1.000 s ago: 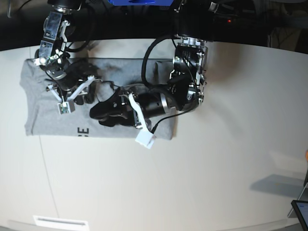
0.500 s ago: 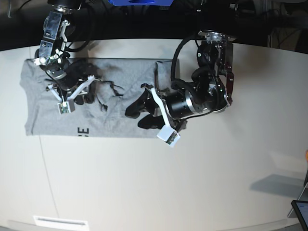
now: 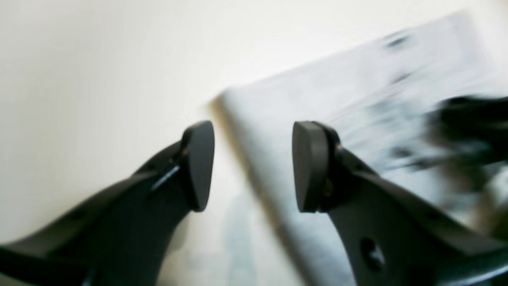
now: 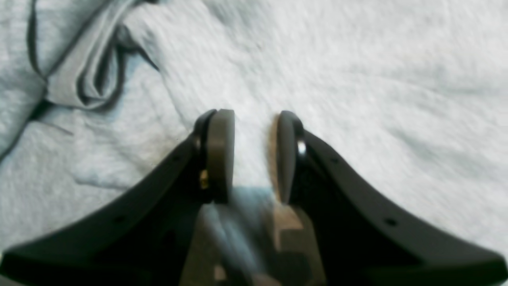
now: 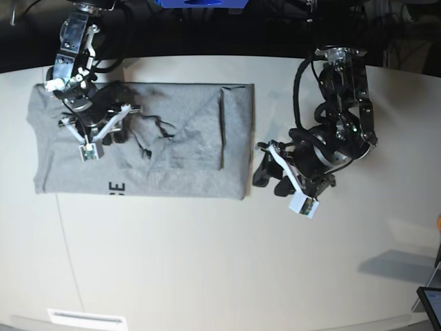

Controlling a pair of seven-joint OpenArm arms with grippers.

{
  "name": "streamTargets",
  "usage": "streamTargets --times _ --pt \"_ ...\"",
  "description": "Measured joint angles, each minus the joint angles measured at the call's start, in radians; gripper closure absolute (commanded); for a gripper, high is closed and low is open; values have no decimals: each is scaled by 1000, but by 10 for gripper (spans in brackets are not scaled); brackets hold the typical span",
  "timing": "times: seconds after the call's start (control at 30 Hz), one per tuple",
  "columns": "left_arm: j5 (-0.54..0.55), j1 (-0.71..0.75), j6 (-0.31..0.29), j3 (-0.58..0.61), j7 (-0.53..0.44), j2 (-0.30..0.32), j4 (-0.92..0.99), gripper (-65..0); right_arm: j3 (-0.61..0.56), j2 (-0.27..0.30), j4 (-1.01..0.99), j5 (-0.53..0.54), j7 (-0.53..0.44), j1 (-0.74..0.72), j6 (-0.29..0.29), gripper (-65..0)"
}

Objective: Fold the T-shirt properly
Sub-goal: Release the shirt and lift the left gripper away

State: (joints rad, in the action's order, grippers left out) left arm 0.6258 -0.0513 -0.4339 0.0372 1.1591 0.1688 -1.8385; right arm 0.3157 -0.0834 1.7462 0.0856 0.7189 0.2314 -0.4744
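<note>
The grey T-shirt [image 5: 172, 176] lies flat at the table's back left, its right part folded over into a flap, with black lettering [image 5: 118, 187] showing near its front edge. My right gripper [image 5: 114, 134] rests low over the shirt's left half. In the right wrist view its jaws [image 4: 252, 155] stand a narrow gap apart over the T-shirt [image 4: 377, 79], with nothing pinched between them, and a bunched fold [image 4: 91, 79] lies to the left. My left gripper [image 5: 262, 169] hovers just right of the shirt's right edge, open [image 3: 254, 167] and empty, the blurred T-shirt [image 3: 337, 91] beyond it.
The pale table [image 5: 207, 262] stretches to the front and right. A white label [image 5: 86, 318] sits at the front left edge. A dark tablet corner [image 5: 431, 303] shows at the front right. Behind the table's back edge it is dark, with the arms' bases there.
My left arm has pulled back to the right, off the shirt and onto bare table, leaving the right part folded over. The right gripper shifted slightly toward the back.
</note>
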Motion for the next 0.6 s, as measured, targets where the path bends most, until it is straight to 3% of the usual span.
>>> streamTargets --times 0.2,0.4,0.53,0.6 --pt "-37 40 0 -44 -42 95 -14 -309 -13 3 82 -8 5 14 4 -186" --pt "-52 80 -6 -130 -53 134 -14 -309 -145 33 144 -10 4 36 7 -186" --pt "-185 124 -1 -167 -53 164 -17 -309 -293 71 203 -13 5 60 15 -186" --pt "-274 150 -8 -169 -56 176 -18 -309 -366 77 209 -87 -6 56 68 -186"
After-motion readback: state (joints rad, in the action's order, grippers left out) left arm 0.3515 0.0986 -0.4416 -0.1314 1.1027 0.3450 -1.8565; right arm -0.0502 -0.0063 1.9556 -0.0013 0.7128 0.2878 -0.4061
